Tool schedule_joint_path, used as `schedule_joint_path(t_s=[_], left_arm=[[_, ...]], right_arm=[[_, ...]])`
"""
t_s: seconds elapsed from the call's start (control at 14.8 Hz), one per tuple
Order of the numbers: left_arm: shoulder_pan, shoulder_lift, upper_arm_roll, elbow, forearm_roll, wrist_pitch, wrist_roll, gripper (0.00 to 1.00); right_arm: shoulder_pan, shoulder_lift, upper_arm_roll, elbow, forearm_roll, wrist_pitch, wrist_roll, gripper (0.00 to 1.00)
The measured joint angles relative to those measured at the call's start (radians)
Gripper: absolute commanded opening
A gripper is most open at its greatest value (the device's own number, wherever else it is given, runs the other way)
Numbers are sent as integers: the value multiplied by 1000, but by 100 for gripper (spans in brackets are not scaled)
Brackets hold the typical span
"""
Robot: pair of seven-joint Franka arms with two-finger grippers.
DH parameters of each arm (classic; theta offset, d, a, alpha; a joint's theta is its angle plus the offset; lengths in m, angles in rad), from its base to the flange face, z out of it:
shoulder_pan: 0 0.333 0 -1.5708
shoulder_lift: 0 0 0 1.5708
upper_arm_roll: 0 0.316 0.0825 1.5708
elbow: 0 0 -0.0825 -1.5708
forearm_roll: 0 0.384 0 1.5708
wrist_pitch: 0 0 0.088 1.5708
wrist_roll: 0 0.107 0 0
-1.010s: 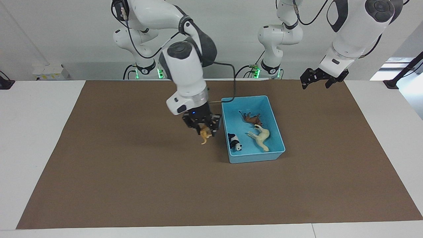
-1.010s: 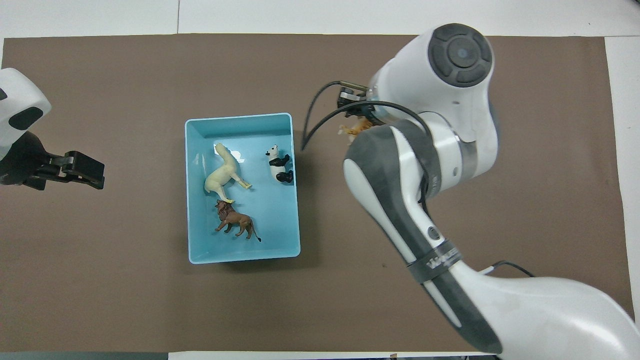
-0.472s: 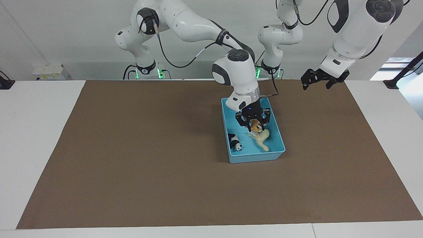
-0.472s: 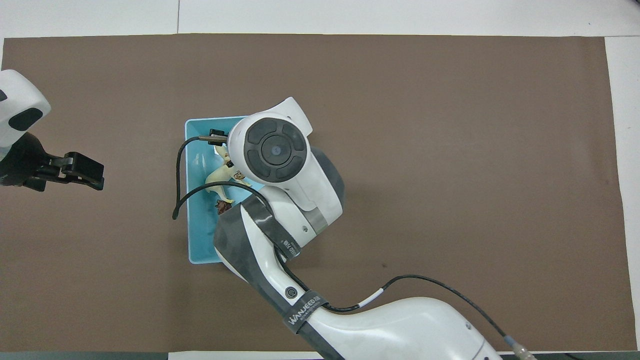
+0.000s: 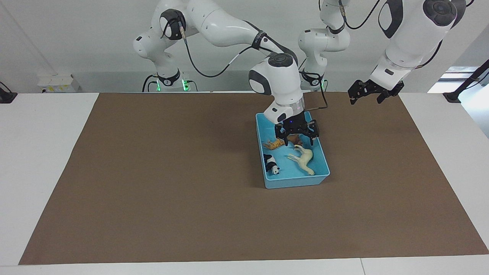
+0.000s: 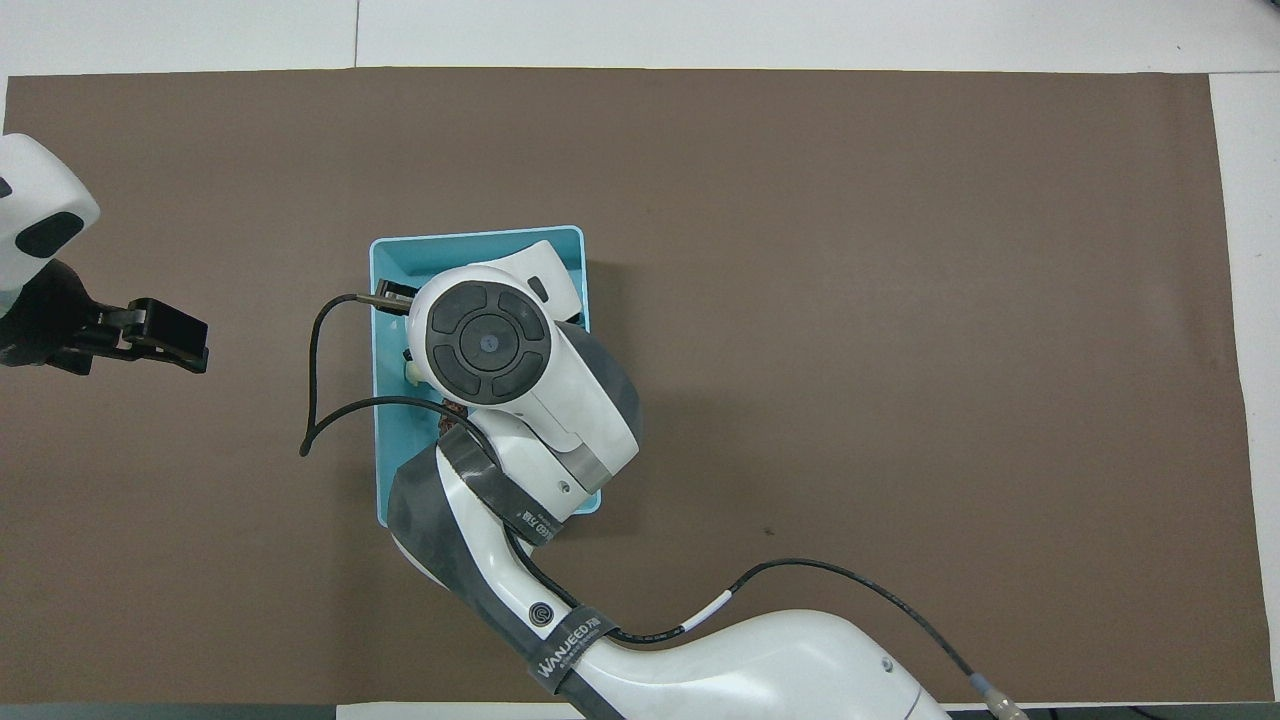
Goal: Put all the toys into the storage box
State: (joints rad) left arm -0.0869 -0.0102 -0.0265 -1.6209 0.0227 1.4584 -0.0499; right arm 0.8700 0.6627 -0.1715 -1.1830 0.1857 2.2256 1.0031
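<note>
The light blue storage box point(image 5: 298, 182) sits on the mat mid-table, toward the left arm's end. In it lie the orange tiger point(image 5: 272, 144), the panda point(image 5: 272, 165), the cream horse point(image 5: 303, 159) and the brown lion point(image 5: 294, 139), which is partly hidden by the gripper. My right gripper point(image 5: 296, 134) is open and empty just above the box's end nearer the robots, over the lion. In the overhead view the right arm covers most of the box point(image 6: 470, 237) and hides that gripper. My left gripper point(image 5: 366, 95) waits open and raised over the middle of the mat's side edge; it also shows in the overhead view point(image 6: 170, 335).
A brown mat point(image 5: 153, 183) covers the white table point(image 5: 42, 152). The right arm's cable point(image 6: 315, 400) loops out past the box wall toward the left arm's end.
The right gripper carried the tiger from beside the box to over it, opened and let it go. The tiger now lies in the box. The left arm has not moved.
</note>
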Motion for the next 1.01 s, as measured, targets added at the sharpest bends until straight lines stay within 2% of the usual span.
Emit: schedule_joint_path(t_s=[0.27,0.54,0.74,1.01], left_arm=[[0,0,0,0,0,0,0,100],[0,0,0,0,0,0,0,100],[0,0,0,0,0,0,0,100],[0,0,0,0,0,0,0,100]], right_arm=[[-72,-129,-104,10,-13,-147,-18,100],[-292,-233,-151,-9,-14,-348,-427,100],[-452,-248,-153,-23,-13,-445,-751,100],[-592,-258,-153,-49,-14,-518,-994,100]])
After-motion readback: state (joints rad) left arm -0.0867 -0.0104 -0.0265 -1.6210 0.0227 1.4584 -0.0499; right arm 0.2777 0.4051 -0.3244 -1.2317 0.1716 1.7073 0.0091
